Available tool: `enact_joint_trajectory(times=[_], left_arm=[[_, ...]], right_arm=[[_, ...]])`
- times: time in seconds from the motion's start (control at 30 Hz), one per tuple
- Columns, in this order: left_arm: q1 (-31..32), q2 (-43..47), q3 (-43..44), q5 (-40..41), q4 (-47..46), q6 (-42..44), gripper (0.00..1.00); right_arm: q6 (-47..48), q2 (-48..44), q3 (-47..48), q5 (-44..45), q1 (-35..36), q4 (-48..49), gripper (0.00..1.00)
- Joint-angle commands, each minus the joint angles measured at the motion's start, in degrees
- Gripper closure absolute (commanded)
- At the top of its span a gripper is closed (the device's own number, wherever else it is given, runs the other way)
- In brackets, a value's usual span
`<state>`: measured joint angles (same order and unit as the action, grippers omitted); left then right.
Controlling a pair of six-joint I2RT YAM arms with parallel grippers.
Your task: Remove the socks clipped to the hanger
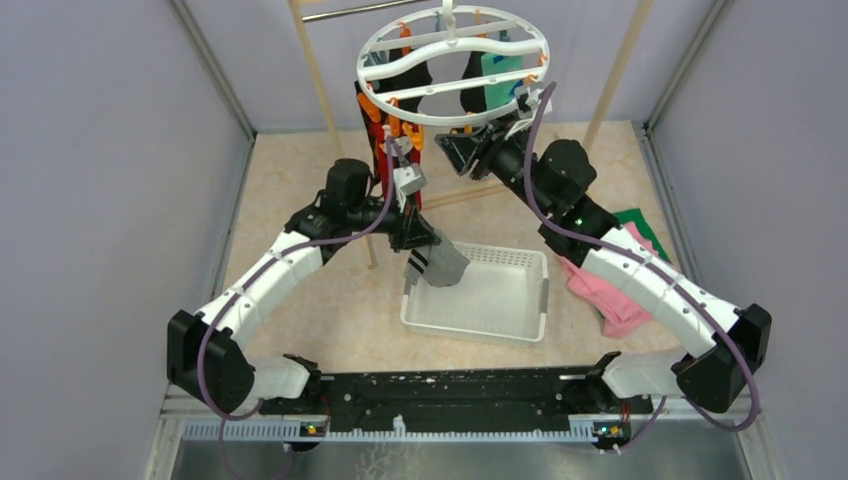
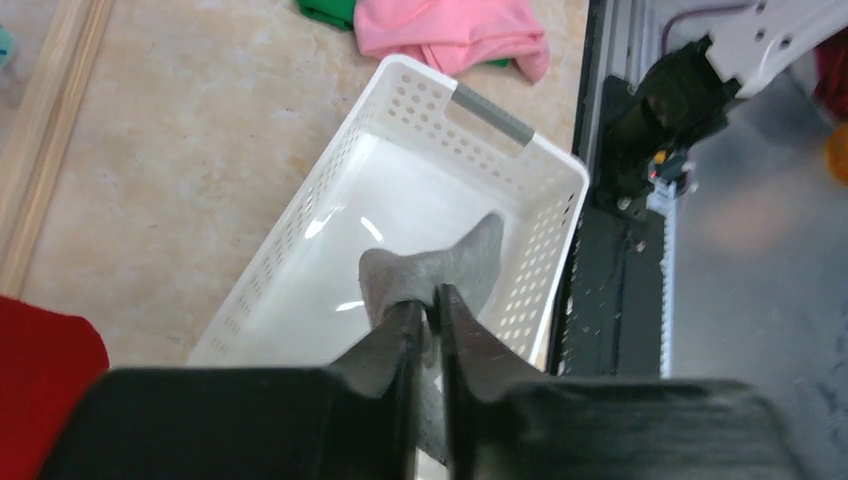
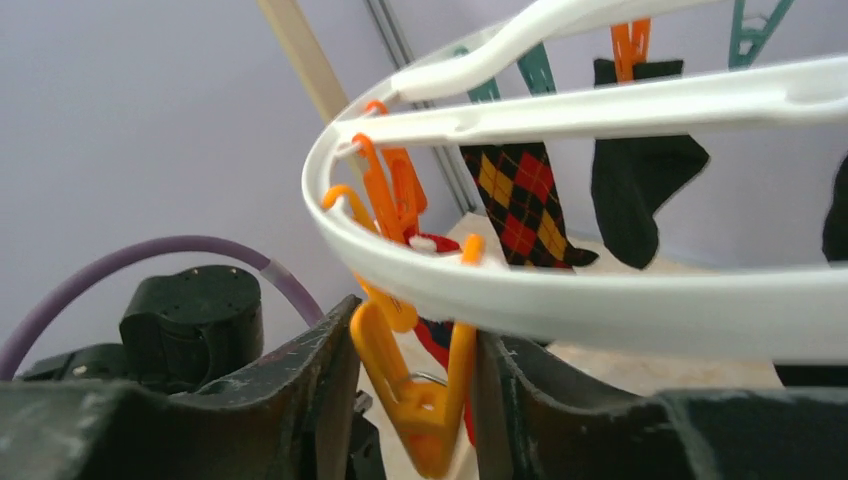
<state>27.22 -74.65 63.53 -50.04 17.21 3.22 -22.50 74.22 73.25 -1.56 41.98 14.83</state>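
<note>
The white round hanger (image 1: 452,112) hangs from the wooden rack with orange and teal clips. A red sock (image 1: 384,150), black socks (image 1: 414,75) and a teal sock (image 1: 497,85) hang from it. My left gripper (image 1: 414,238) is shut on a grey sock (image 1: 445,268) and holds it over the basket; in the left wrist view the sock (image 2: 445,265) hangs from my gripper (image 2: 427,300). My right gripper (image 1: 468,150) is at the ring's near edge. In the right wrist view it (image 3: 415,325) is partly open around an orange clip (image 3: 420,410) under the ring (image 3: 600,300). An argyle sock (image 3: 520,200) and a black sock (image 3: 635,185) hang behind.
A white perforated basket (image 1: 520,258) stands on the table between the arms, also in the left wrist view (image 2: 330,190). Pink cloth (image 1: 610,290) and green cloth (image 1: 642,225) lie at the right. Wooden rack posts (image 1: 320,80) rise at the back. Grey walls close in both sides.
</note>
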Motion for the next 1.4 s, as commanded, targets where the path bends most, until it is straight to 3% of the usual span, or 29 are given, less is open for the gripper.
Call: enact_joint_trajectory(times=[0.0, 0.13, 0.23, 0.27, 0.5, 0.7, 0.87, 1.0, 1.13, 1.23, 1.37], left_arm=[[2.2, -1.1, -0.9, -1.3, 3.3, 7.1, 0.73], [3.0, -0.9, -1.9, 0.6, 9.4, 15.2, 0.40], [3.1, -0.3, -2.3, 2.3, 13.2, 19.4, 0.05], [3.1, 0.0, -2.2, 2.9, 14.2, 20.6, 0.02], [3.0, 4.9, -1.2, 7.3, 15.2, 19.1, 0.01], [2.9, 6.3, 1.6, 8.0, 14.3, 16.4, 0.01], [2.9, 6.2, 4.1, 7.6, 16.3, 16.4, 0.01], [2.9, 6.3, 5.8, 7.6, 18.0, 17.2, 0.01], [2.5, 7.0, 6.6, 7.7, 19.1, 16.7, 0.01], [1.6, 7.1, 7.0, 7.1, 19.8, 16.6, 0.01], [0.7, 6.9, 7.7, 6.4, 20.4, 16.5, 0.01]], right_arm=[[-0.9, -3.4, -1.9, 0.1, 0.5, -2.4, 0.47], [-1.7, -6.7, -5.7, 0.0, 0.4, -5.0, 0.27], [-2.2, -10.1, -9.3, 0.3, 0.5, -7.4, 0.15], [-2.2, -11.5, -10.5, 0.7, 0.4, -8.4, 0.13], [0.8, -21.0, -15.8, 8.3, -2.0, -18.9, 0.07], [5.9, -19.3, -15.4, 6.9, -10.8, -19.7, 0.03], [11.0, -11.3, -12.2, 4.3, -17.7, -15.6, 0.01], [15.8, -5.0, -11.7, -6.4, -24.2, -4.2, 0.01], [15.5, -0.7, -9.1, -13.4, -25.0, -1.0, 0.01], [14.9, -0.6, -11.3, -9.6, -24.3, 3.5, 0.02], [17.6, 0.4, -10.7, -7.8, -24.3, 4.2, 0.09]])
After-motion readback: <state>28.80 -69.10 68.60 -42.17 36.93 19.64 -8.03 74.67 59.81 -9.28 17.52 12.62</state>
